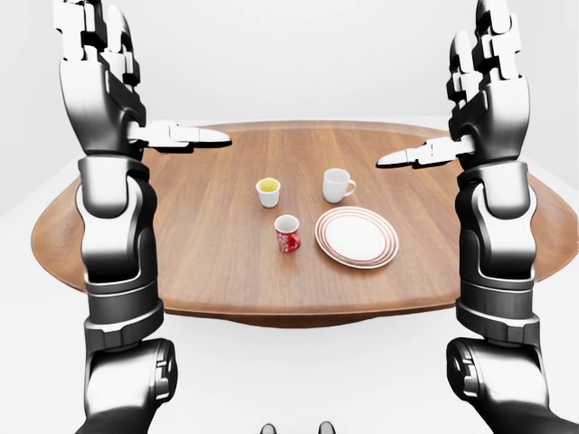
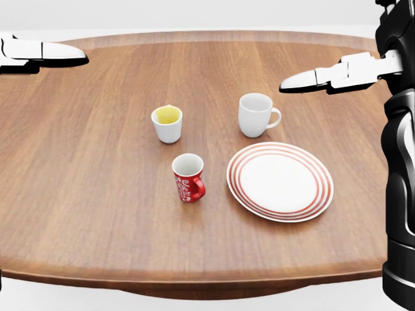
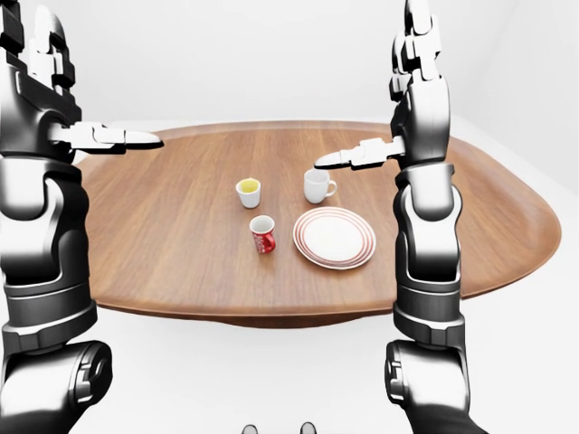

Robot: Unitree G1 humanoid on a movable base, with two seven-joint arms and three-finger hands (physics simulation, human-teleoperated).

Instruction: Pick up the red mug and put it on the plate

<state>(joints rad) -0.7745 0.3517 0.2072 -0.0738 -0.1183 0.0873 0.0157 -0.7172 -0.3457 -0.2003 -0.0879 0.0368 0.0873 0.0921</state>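
Observation:
The red mug (image 2: pixel 189 177) stands upright on the wooden table (image 2: pixel 78 194), just left of the white plate with red rings (image 2: pixel 279 181), handle toward the bottom right. My left hand (image 1: pixel 109 54) is raised high at the left, fingers open and empty, one finger (image 2: pixel 45 50) pointing toward the middle. My right hand (image 1: pixel 484 63) is raised high at the right, open and empty, one finger (image 2: pixel 331 74) pointing left. Both hands are well above and apart from the mug.
A white cup with yellow inside (image 2: pixel 167 123) stands above the red mug in the head view. A plain white mug (image 2: pixel 256 115) stands above the plate. The table's near edge runs along the bottom of the head view.

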